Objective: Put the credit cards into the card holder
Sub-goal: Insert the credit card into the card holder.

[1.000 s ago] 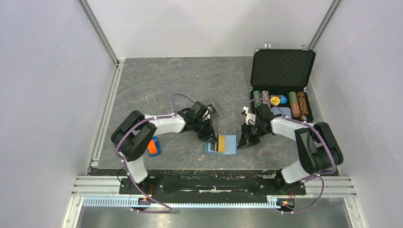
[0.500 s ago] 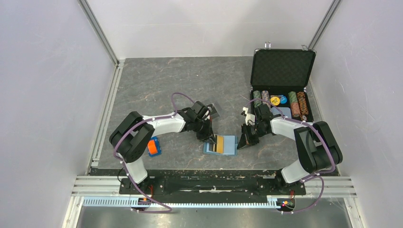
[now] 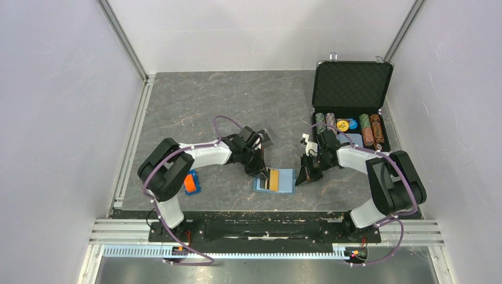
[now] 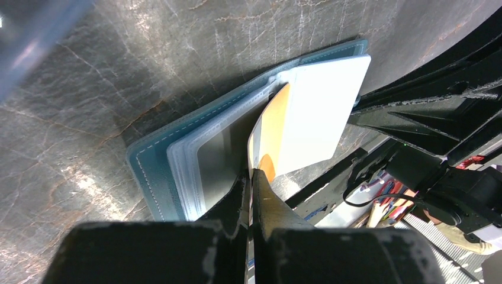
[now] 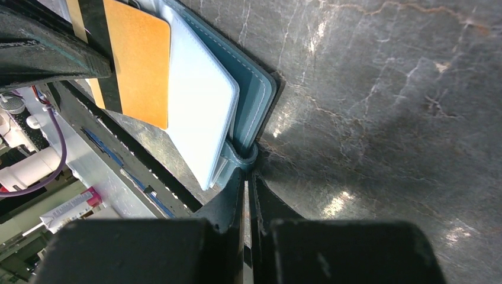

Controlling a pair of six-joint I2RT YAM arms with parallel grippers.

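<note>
Left gripper (image 4: 250, 177) pressed together on the near edge of an orange card (image 4: 273, 124), card tilted up on edge over the open wallet (image 4: 148, 171). Card's far end sits among the clear sleeves (image 4: 210, 160); can't tell if it is inside a pocket or just lying between leaves. Right gripper (image 5: 244, 177) pinches the snap tab (image 5: 241, 158) on the wallet's right edge, pinning it. Wallet lies flat on the table (image 3: 195, 106), centre, near side, between the two grippers.

Risks, as I judge them:
- Card misses the slot and skates over the sleeves, because it goes in at an angle.
- Card pivots in the thin pinch if its corner catches a sleeve lip.
- Push from the left shoves the wallet right; the tab is small, so that hold may slip and the wallet slides or folds.
- Loose white leaf flops over the pocket and blocks it.
- Grippers sit near each other, so a long push could bump them.

Chip case (image 3: 352, 106) far right and orange-and-blue block (image 3: 190, 182) at left are well apart from this.
</note>
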